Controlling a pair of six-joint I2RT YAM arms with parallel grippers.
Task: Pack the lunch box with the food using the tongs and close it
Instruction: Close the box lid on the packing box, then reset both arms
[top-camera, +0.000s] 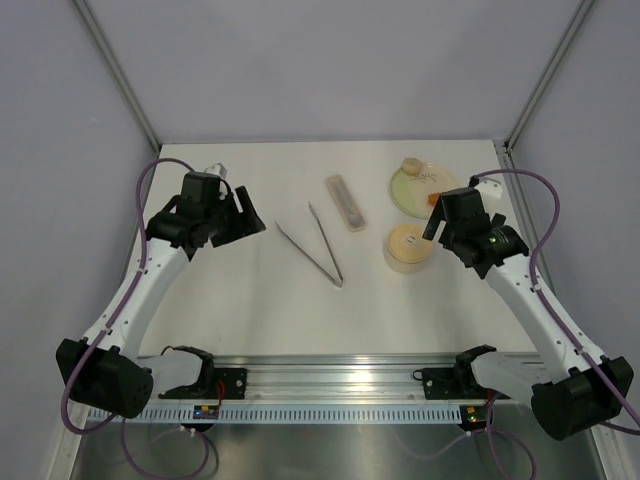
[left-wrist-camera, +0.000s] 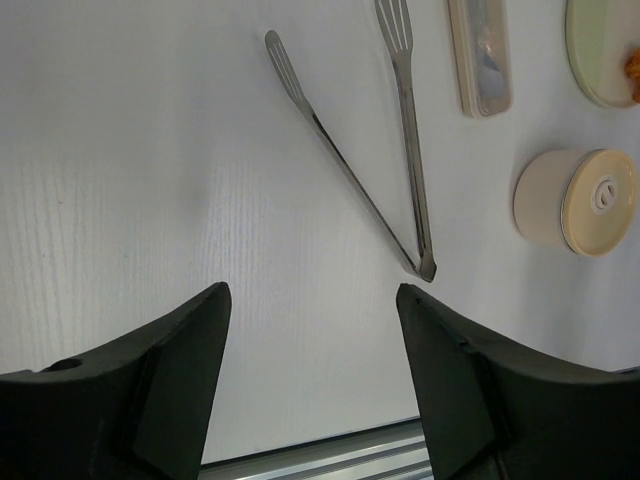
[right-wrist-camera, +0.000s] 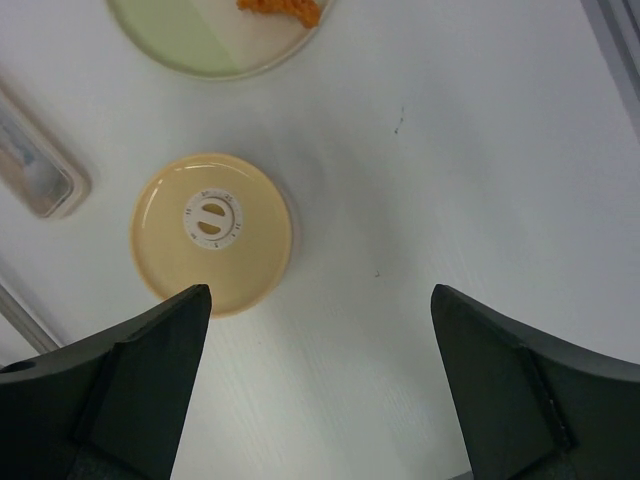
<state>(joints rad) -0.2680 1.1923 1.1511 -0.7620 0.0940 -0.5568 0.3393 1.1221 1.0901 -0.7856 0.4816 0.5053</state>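
On the white counter (top-camera: 250, 310), seen from above, long thin silver metal tongs (top-camera: 322, 250) lie in a narrow V at centre, untouched. To their right stands the small round cream lunch box (top-camera: 408, 247) with its flat tan lid on. Beyond it, a pale yellow-green plate (top-camera: 405, 192) holds the food: a beige bun-like lump (top-camera: 410, 166) and an orange piece (top-camera: 437, 197). The left tool (top-camera: 245, 215) hovers well left of the tongs; the right tool (top-camera: 438, 215) hangs near the lunch box.

Left wrist view: the left tool (left-wrist-camera: 312, 300) is spread and empty, touching nothing, with the tongs (left-wrist-camera: 412, 160) ahead of it. Grasping them looks like the next step. Straddling both arms mid-length, not at the joined tip, should let a squeeze work them.

Right wrist view: the right tool (right-wrist-camera: 320, 300) gapes wide and empty above the counter, with the lidded lunch box (right-wrist-camera: 212, 232) ahead to its left. The lid must come off before packing.
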